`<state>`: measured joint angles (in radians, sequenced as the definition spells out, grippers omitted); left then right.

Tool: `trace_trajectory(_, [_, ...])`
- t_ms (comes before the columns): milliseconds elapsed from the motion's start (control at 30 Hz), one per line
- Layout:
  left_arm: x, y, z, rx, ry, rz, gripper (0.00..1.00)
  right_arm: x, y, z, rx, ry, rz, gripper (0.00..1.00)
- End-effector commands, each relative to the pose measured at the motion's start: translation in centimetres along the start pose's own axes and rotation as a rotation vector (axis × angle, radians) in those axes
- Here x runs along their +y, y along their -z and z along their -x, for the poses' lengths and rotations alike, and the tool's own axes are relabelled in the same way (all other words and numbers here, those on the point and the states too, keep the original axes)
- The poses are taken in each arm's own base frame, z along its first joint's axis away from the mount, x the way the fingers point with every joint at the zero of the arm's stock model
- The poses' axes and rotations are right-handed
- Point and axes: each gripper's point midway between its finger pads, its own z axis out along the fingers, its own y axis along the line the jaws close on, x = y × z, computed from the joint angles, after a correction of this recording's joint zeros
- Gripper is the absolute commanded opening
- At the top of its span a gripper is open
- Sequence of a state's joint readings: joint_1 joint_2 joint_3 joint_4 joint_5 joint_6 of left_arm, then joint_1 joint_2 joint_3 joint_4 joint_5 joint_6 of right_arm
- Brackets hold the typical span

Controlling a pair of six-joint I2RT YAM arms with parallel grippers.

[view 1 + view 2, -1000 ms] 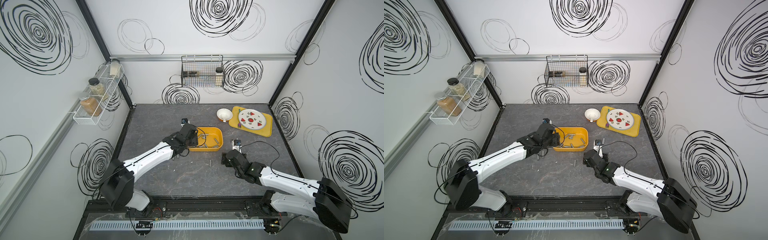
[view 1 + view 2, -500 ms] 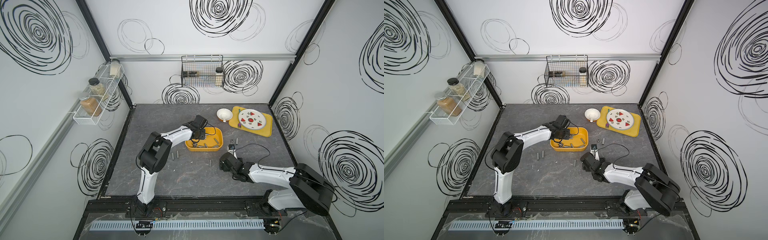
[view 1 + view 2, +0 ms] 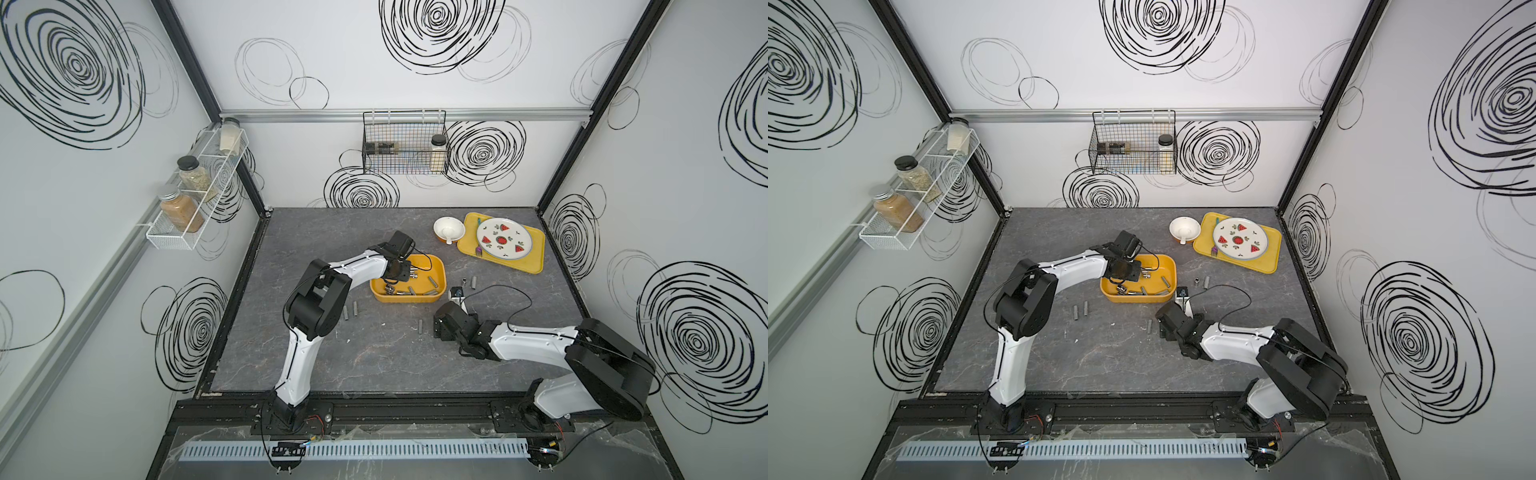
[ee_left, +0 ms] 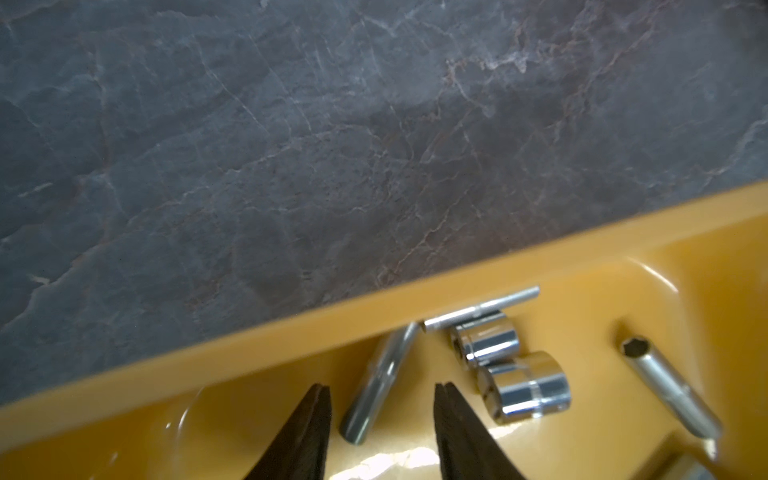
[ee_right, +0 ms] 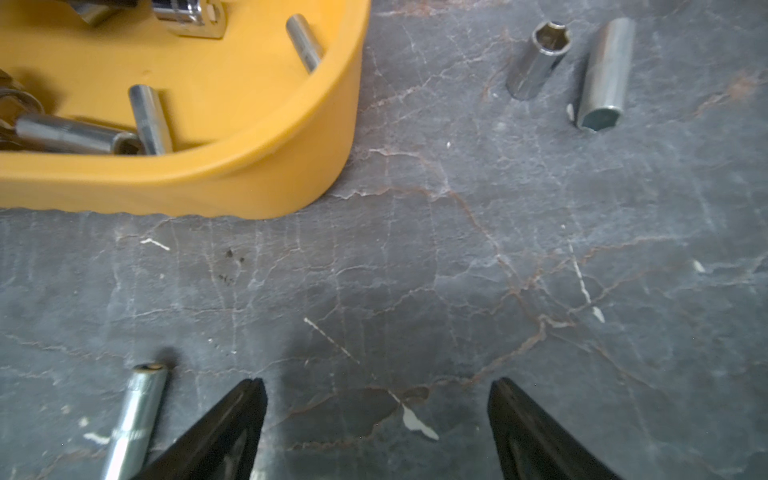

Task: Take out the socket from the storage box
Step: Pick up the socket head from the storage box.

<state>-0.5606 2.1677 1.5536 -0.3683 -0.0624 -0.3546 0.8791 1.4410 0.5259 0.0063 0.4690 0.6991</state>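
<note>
The storage box (image 3: 409, 299) stood near the middle of the dark stone-pattern table (image 3: 374, 374), with several metal pieces on its floor. The left gripper (image 4: 380, 388) sat low inside the box, close to one long wall (image 4: 291, 336). Its jaws stood partly apart, one on each side of a slim grey socket (image 4: 376, 386) that lay flat on the box floor. A gap showed between this socket and at least one jaw, so it was not clamped.

Just beside it lay two short chrome sockets (image 4: 486, 343) (image 4: 525, 386), which touched each other. A thin rod (image 4: 482, 309) lay against the wall, and a longer socket with a hexagon opening (image 4: 669, 390) lay a little apart.

The right gripper (image 5: 378, 382) hung low over bare table near a rounded corner of the box (image 5: 249, 183). Its jaws were spread wide with nothing between them. One table socket (image 5: 135, 419) lay just beside one finger, and two more (image 5: 538, 60) (image 5: 604, 70) lay near each other farther off. In a top view another pair (image 3: 350, 310) lay side by side on the table on the left arm's side of the box.

Towards the back stood a flat yellow tray (image 3: 536, 249) with a plate (image 3: 503, 237) painted with watermelon slices, and a white bowl (image 3: 449, 228) just beside the tray.

The sockets were too blurred for any size mark to be read, and the jars on the wall shelf (image 3: 195, 199) were too small for a label to be read.
</note>
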Motion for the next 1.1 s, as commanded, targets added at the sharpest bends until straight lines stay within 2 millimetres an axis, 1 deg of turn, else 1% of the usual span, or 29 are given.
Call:
trace_trajectory(0, [0.5, -0.9, -0.3, 0.026, -0.006, 0.016, 0.47, 0.5, 0.0, 0.8, -0.015, -0.006, 0.010, 0.89])
trace_trajectory(133, [0.6, -1.9, -1.1, 0.057, -0.008, 0.034, 0.38, 0.5, 0.2, 1.0, -0.024, -0.012, 0.017, 0.89])
trace_trajectory(233, [1.1, -2.3, -1.4, 0.064, 0.001, 0.060, 0.36, 0.5, 0.3, 1.1, -0.028, -0.014, 0.024, 0.89])
trace_trajectory(367, [1.3, -2.9, -1.6, 0.083, 0.010, 0.076, 0.25, 0.6, 0.3, 1.0, -0.027, -0.013, 0.027, 0.89])
trace_trajectory(433, [1.3, -2.8, -1.4, 0.083, 0.020, 0.081, 0.21, 0.6, 0.4, 1.2, -0.029, -0.008, 0.027, 0.89])
trace_trajectory(533, [1.1, -1.9, -0.6, 0.057, 0.031, 0.077, 0.17, 0.5, 0.5, 1.5, -0.036, -0.007, 0.014, 0.89])
trace_trajectory(633, [1.2, -0.7, 0.4, 0.030, 0.053, 0.090, 0.11, 0.6, 0.8, 1.8, -0.050, -0.012, 0.030, 0.89])
trace_trajectory(700, [1.2, 0.2, 1.1, 0.009, 0.073, 0.094, 0.09, 0.7, 0.9, 1.8, -0.054, -0.016, 0.041, 0.89])
trace_trajectory(900, [0.6, 2.7, 2.8, -0.040, 0.131, 0.047, 0.01, 1.1, 1.0, 1.9, -0.056, -0.015, 0.066, 0.89])
trace_trajectory(1067, [0.0, 4.4, 3.5, -0.061, 0.149, 0.004, 0.00, 1.1, 1.3, 2.0, -0.066, -0.027, 0.080, 0.89])
